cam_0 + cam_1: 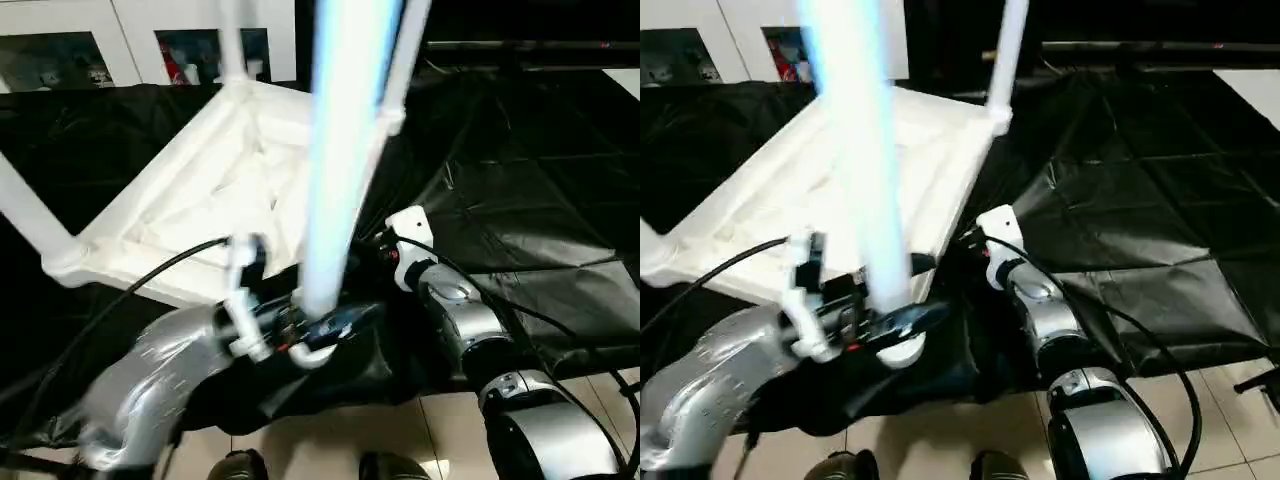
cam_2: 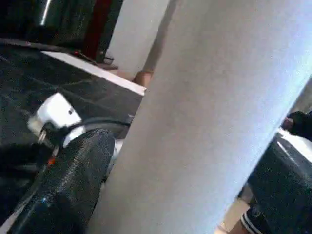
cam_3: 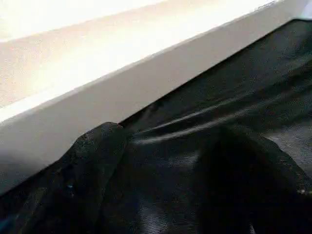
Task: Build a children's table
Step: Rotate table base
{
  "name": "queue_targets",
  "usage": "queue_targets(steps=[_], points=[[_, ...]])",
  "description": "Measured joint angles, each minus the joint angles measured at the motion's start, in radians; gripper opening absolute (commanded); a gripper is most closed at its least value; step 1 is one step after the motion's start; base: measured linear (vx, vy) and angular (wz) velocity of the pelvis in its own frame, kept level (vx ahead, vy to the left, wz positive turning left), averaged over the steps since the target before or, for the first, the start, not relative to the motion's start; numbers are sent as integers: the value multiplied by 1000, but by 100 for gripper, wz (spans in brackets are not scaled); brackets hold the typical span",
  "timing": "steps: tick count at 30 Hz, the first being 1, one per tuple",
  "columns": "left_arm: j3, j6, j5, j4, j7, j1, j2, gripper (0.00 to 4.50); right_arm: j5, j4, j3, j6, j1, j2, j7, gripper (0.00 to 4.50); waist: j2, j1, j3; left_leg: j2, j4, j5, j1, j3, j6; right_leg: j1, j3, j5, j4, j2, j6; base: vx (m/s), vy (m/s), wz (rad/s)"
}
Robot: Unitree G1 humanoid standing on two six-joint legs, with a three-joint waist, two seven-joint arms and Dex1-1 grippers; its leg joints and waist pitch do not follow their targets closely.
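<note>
Tabletop [image 1: 215, 190]: white plastic, underside up, X-ribbed, legs socketed at corners; left gripper [image 1: 300, 335] fingers clamped on loose leg [image 1: 345, 150]; right gripper's fingers [image 3: 97, 161] apart.

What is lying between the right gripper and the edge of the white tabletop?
Only black cloth lies between the right gripper and the tabletop edge, as the right wrist view shows.

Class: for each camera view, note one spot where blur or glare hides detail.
Head views: the long white tube leg held upright glows bluish and smeared; left forearm motion-blurred. Left wrist view: that leg looms close and soft. Right wrist view: the white plastic tabletop edge is overexposed.
</note>
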Motion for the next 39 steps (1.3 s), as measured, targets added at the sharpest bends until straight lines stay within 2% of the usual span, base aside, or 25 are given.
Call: queue_targets(steps=[6,12,16,19,23,28,35,36,39], points=[[-57,-50,36,87,-1,-71,-61,448,-28,-32,34,-22,19,-10,39,375,1,-4,-1,1,3,0,0,0,0,0,-1,2,0,0,-3,0,0,0],[-105,-125,96,176,5,-130,-113,448,-38,-51,42,-23,24,-20,63,375,2,2,-1,1,3,0,0,0,0,1,-1,2,0,0,-3,0,0,0],[-122,-172,146,238,21,-157,-115,448,-49,-60,57,-24,25,-30,62,375,11,6,-7,1,4,0,0,0,0,1,-1,2,0,0,-4,0,0,0],[-124,-225,211,305,42,-180,-80,448,-49,-78,53,-24,26,-46,55,375,17,10,-10,1,4,0,0,0,0,1,-1,2,1,0,-4,0,0,0],[-125,-253,240,333,40,-187,-44,448,-35,-163,27,-16,50,-106,66,375,17,17,-12,1,5,0,-1,0,1,2,-1,2,1,0,-4,0,0,0],[-129,-296,327,420,43,-212,39,448,4,-282,-12,22,103,-197,138,375,16,10,-15,1,7,0,2,-1,1,2,0,4,2,0,-3,0,0,0],[-176,-308,341,507,-151,-210,157,448,120,-549,6,148,241,-375,474,375,13,18,-17,1,7,0,1,-1,1,2,0,4,2,0,-3,0,0,0],[-196,-324,362,546,-173,-224,168,420,140,-587,8,171,256,-401,518,375,12,19,-17,1,7,0,0,-1,1,2,0,4,1,0,-3,0,0,0],[-221,-367,404,606,-194,-271,179,412,170,-636,21,205,265,-423,584,375,9,22,-23,1,8,0,1,-1,1,2,-1,4,1,0,-3,0,0,0]])
